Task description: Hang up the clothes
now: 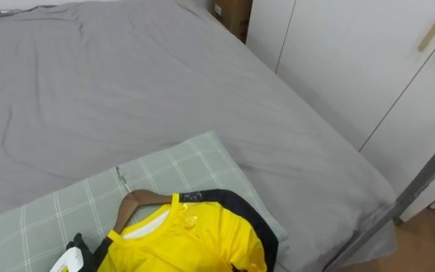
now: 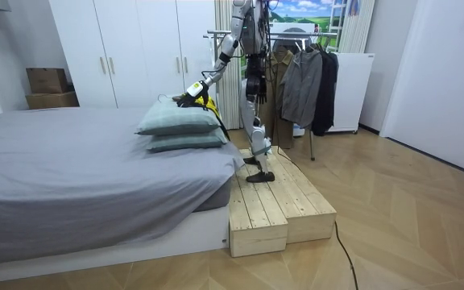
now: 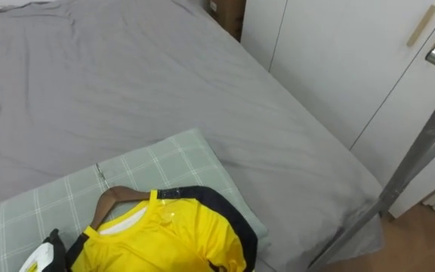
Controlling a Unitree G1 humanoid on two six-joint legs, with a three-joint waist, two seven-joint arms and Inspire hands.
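Yellow shirt [image 1: 195, 238] on hanger [image 1: 146, 198] atop pillow [image 1: 66, 204], left hand [image 1: 72, 258] at its edge, grip unclear

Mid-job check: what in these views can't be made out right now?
- Left hand: mostly cut off by the eye views' bottom edge, so its grip cannot be judged.
- Yellow shirt: the lower part is cut off by that same edge.
- Hanger: much of it is hidden inside the shirt.
- Right hand: too small in the room view to read.
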